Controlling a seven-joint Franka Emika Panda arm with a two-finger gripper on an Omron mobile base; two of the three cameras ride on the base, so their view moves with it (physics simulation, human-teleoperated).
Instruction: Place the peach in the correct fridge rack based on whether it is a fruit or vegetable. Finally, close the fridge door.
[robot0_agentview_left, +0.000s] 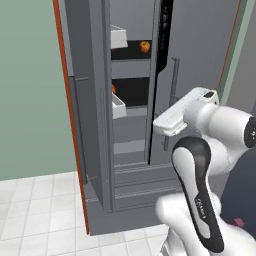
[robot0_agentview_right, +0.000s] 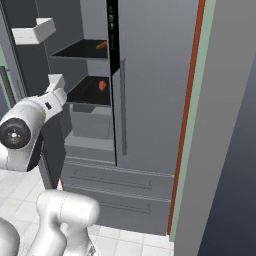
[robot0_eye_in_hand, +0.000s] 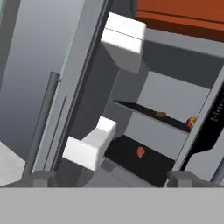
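The small round orange-yellow peach with a reddish blush (robot0_agentview_left: 145, 47) sits on the upper wide flat black fridge rack (robot0_agentview_left: 127, 53), toward its right end, close to the edge of the shut right-hand door. In the hand view the same peach (robot0_eye_in_hand: 191, 122) rests at the far end of that upper shelf (robot0_eye_in_hand: 144, 114), next to the black strip on the shut door's edge. A second small orange-red item (robot0_agentview_right: 102, 85) lies on the lower black shelf (robot0_agentview_right: 90, 95); what it is cannot be told. A brownish-orange item (robot0_agentview_right: 101, 45) lies further along the upper shelf; too blurred to identify.

The tall flat dark-grey fridge door (robot0_agentview_left: 87, 100) on the left stands swung open, its long vertical bar handle (robot0_eye_in_hand: 41, 120) visible in the hand view, with white bins (robot0_eye_in_hand: 89, 146) on its inner face, one high (robot0_eye_in_hand: 124, 37) and one lower. The right dark-grey door (robot0_agentview_right: 150, 85) is shut, with its own vertical handle (robot0_agentview_right: 123, 107).

The two-finger gripper (robot0_eye_in_hand: 109, 178) hangs outside the fridge in front of the open compartment, well apart from the peach, its dark finger tips (robot0_eye_in_hand: 41, 178) spread wide with nothing between them. The white robot arm (robot0_agentview_left: 200, 130) is raised at mid-fridge height. Grey pull-out drawers (robot0_agentview_right: 115, 187) are closed below. White tiled floor (robot0_agentview_left: 35, 210) lies in front.
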